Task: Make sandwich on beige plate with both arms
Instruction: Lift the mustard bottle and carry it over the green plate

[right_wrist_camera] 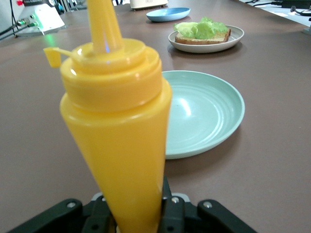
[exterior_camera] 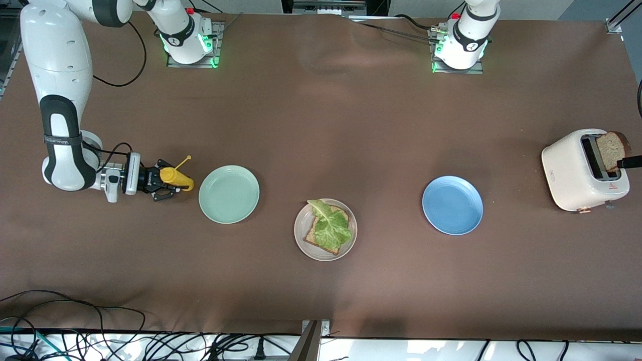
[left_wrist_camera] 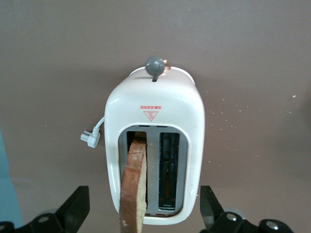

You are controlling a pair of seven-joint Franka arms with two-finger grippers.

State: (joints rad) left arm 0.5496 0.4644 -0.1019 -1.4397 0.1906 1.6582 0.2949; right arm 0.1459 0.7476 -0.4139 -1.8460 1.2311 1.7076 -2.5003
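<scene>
The beige plate (exterior_camera: 301,240) sits mid-table and holds one brown bread slice (exterior_camera: 312,235) with a green lettuce leaf (exterior_camera: 331,229) on top; it also shows in the right wrist view (right_wrist_camera: 206,47). A second bread slice (exterior_camera: 611,149) stands up out of a slot of the white toaster (exterior_camera: 569,173). My left gripper (left_wrist_camera: 144,213) is open over the toaster (left_wrist_camera: 155,111), with its fingers wide on either side of that slice (left_wrist_camera: 133,184). My right gripper (exterior_camera: 167,181) is shut on a yellow squeeze bottle (exterior_camera: 178,178), held sideways low beside the mint green plate.
The mint green plate (exterior_camera: 228,194) lies between the bottle and the beige plate. A blue plate (exterior_camera: 452,204) lies between the beige plate and the toaster. The toaster's white plug (left_wrist_camera: 91,138) lies beside it. Cables run along the table's near edge.
</scene>
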